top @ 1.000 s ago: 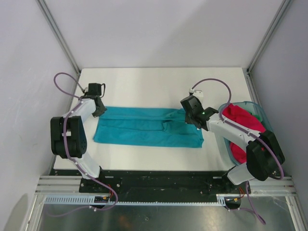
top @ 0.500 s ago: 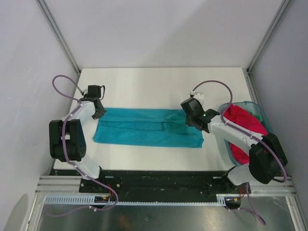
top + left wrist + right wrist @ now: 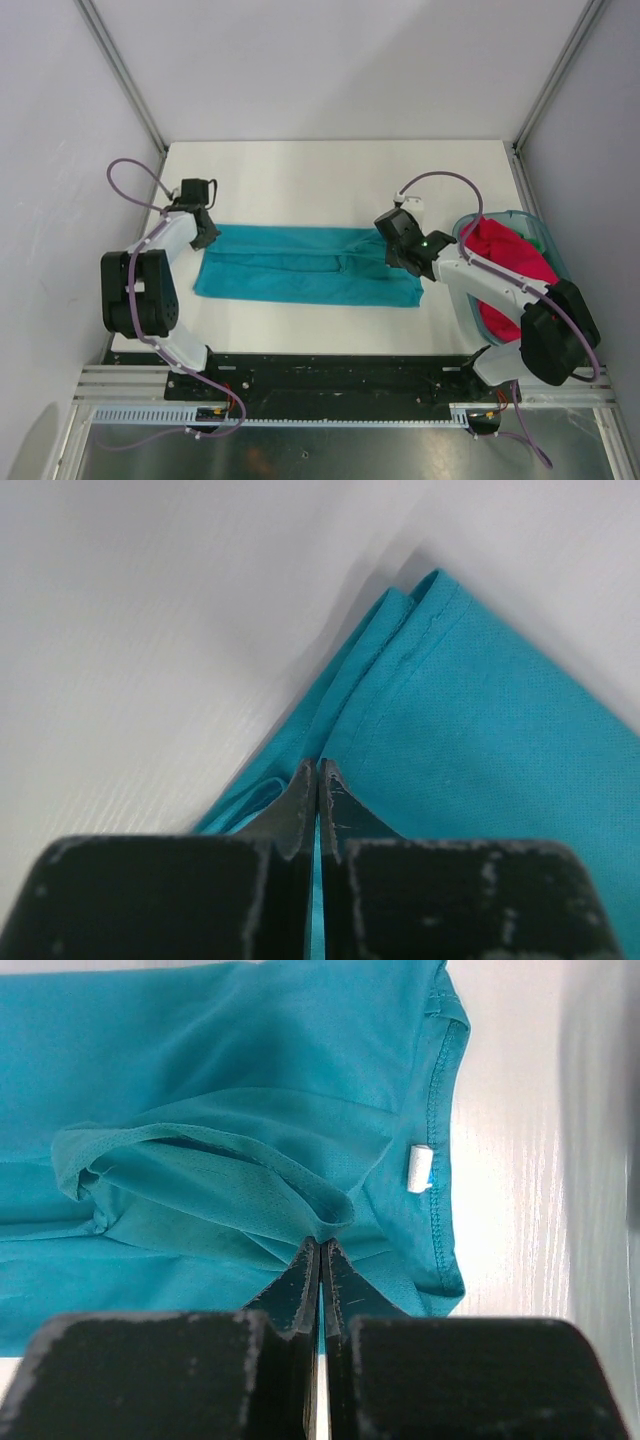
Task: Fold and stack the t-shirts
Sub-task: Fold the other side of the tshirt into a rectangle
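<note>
Magenta-red t-shirt (image 3: 503,252) in teal basket (image 3: 522,215), perhaps green cloth (image 3: 543,240) alongside.

We can read no words, numbers or brand marks anywhere. The only label is a small white tag (image 3: 419,1168) with a blue mark, sewn by the teal t-shirt (image 3: 200,1060) collar, up and right of the right gripper (image 3: 320,1250); its print is too small to read.

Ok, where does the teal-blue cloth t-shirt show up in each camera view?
Top external: the teal-blue cloth t-shirt lies flat mid-table, stretched between the two arms.
Left wrist: one corner of it fills the lower right.
Right wrist: it fills most of the frame, collar to the right.
Shared landmark: the white table, bare beside the shirt in every view.
</note>
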`<state>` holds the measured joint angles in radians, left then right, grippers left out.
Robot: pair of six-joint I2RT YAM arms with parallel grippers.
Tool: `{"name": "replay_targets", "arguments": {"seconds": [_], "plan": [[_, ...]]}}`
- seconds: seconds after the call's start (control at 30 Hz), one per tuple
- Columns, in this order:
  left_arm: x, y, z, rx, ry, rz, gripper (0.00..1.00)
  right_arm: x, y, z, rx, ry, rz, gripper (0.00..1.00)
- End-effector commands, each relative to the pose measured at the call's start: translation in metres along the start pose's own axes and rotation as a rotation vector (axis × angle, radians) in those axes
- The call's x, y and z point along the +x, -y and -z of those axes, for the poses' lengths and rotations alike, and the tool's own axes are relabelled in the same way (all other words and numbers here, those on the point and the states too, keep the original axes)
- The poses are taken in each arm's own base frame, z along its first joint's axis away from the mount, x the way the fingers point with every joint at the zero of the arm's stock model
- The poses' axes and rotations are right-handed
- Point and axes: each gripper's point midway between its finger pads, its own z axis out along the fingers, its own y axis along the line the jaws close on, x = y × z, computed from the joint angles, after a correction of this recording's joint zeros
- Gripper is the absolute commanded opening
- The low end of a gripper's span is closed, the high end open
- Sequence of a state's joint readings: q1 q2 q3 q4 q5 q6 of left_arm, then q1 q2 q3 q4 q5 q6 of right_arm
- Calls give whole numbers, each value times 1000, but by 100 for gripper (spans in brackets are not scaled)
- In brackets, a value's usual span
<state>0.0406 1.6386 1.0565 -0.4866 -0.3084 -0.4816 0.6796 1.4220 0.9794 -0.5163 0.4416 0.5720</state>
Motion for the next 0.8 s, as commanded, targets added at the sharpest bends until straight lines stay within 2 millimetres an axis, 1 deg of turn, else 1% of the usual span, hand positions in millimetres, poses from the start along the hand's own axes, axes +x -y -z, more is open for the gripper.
{"name": "replay_targets", "arguments": {"seconds": [0.0, 0.13, 0.27, 0.5, 0.53, 0.6, 0.63, 0.67, 0.73, 0.77], "plan": [[-20, -5, 18, 10, 65, 49, 0, -18, 7, 16, 3, 68, -39, 0], [-16, -9, 18, 4, 61, 53, 0, -16, 8, 18, 7, 60, -43, 0], [-7, -10, 15, 2, 38, 51, 0, -8, 8, 14, 13, 43, -35, 0], [8, -9, 5, 1, -15, 51, 0, 21, 7, -3, 2, -16, -39, 0], [11, -9, 3, 4, -23, 50, 1, 25, 5, -6, -5, -27, -41, 0], [13, -8, 3, 8, -30, 52, 8, 31, 2, -7, -26, -40, -43, 1], [13, -8, 4, 12, -29, 53, 13, 31, 0, -7, -38, -41, -44, 3], [11, -7, 5, 18, -24, 54, 19, 32, -2, -6, -50, -42, -44, 7], [7, -6, 10, 30, -9, 56, 39, 28, -5, -1, -79, -30, -45, 19], [4, -5, 13, 37, 1, 56, 45, 25, -7, 2, -97, -21, -46, 24]]}}
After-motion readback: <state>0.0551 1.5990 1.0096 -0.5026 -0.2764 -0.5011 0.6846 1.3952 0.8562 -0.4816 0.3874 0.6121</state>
